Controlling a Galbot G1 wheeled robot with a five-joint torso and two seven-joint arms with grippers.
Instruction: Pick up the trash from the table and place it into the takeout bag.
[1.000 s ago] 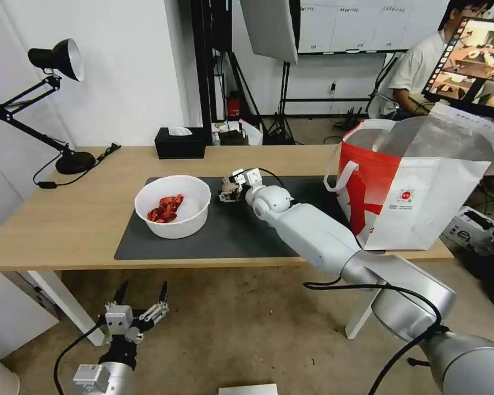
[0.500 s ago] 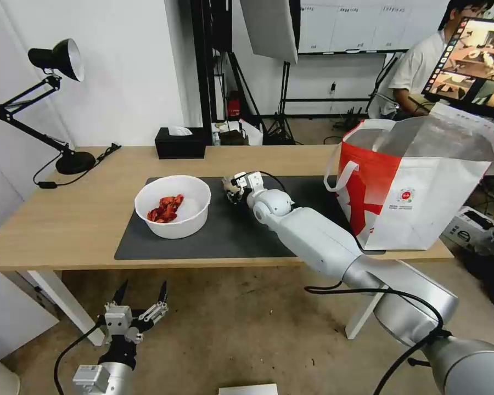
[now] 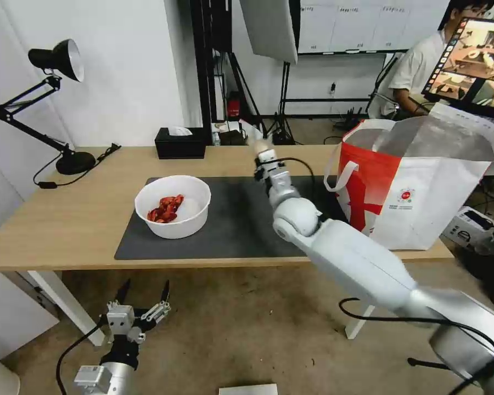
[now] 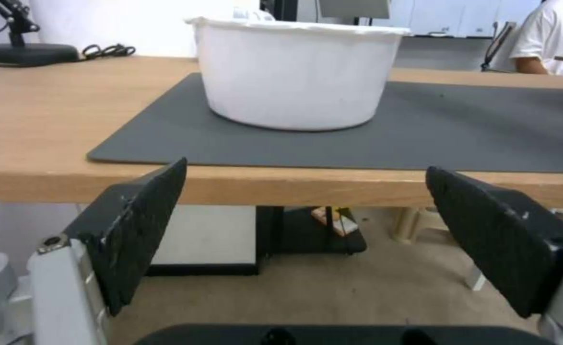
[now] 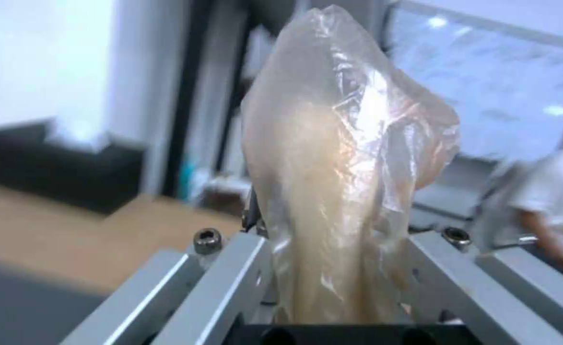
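Since the earlier frames, the right gripper (image 3: 260, 151) has been lifted off the dark grey mat (image 3: 230, 230) and swung toward the takeout bag (image 3: 417, 186), so that it is now held upright above the far side of the table (image 3: 66, 219), well short of the bag's open mouth. Its jaws are pressed together on the small clear bag with beige lump (image 5: 339, 158), which stands up out of the claw, with its lower part pinched between the metal fingers (image 5: 230, 278).

This item is judged to be light and soft: the film is thin and crinkled, likely slippery, and the lump inside looks deformable, so a firm pinch low on the body, as is held now, seems safer than a hold on loose film, which could slide out during a swing.

The white round bowl with red shells (image 3: 173, 206) is seen on the near-left part of the mat, apart from everything else. It appears stiff and light, with loose shells that could spill if it were tipped; its rim or wall would be the natural place to be gripped, and it should be kept level.

The left gripper (image 3: 142, 304) is parked low in front of the table edge, around tabletop height, with its black pads (image 4: 144, 230) spread wide and nothing between them.
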